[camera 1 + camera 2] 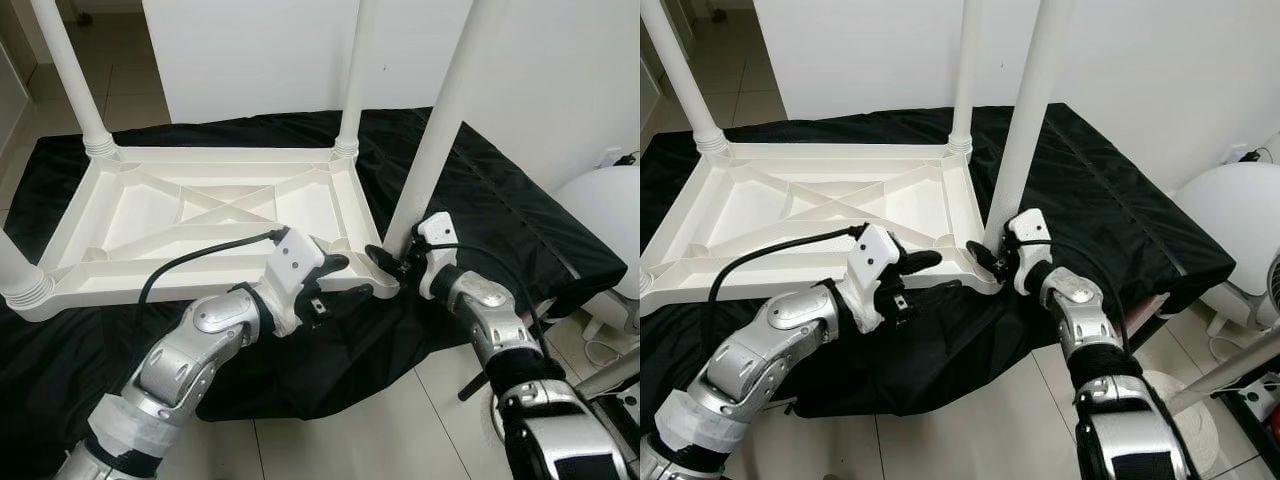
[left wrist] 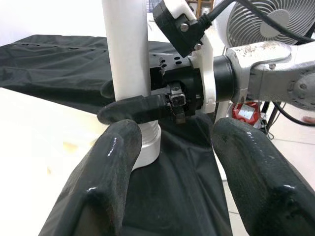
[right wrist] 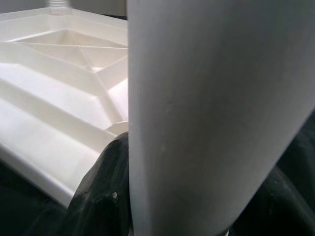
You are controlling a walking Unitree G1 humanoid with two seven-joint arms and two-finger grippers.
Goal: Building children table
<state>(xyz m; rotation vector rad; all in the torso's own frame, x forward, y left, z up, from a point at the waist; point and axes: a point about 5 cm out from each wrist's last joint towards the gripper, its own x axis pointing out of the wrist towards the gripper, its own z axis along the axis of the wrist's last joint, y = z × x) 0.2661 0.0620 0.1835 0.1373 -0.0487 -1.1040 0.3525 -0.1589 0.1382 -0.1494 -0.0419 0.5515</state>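
The white plastic children's table [image 1: 200,215] lies upside down on a black sheet [image 1: 480,200] spread over another table, ribbed underside up. Legs stand in the far left, far right and near left corners. The near right leg [image 1: 435,130] stands in its corner socket, leaning slightly.

Right claw [image 1: 388,262] is clenched around this leg just above the socket; in the right wrist view the fingers [image 3: 101,196] sit on either side of the tube. Left claw [image 1: 335,280] is released, fingers spread, hovering at the near rim just left of that corner, holding nothing.

Handling, judged: hollow moulded plastic, light, stiff, smooth and likely slippery. Grip low on the leg, near the socket, for best control. The frame may slide on the sheet when pushed; bracing the rim looks sensible.

Room: white wall [image 1: 250,50] behind; a white fan [image 1: 610,230] at right.
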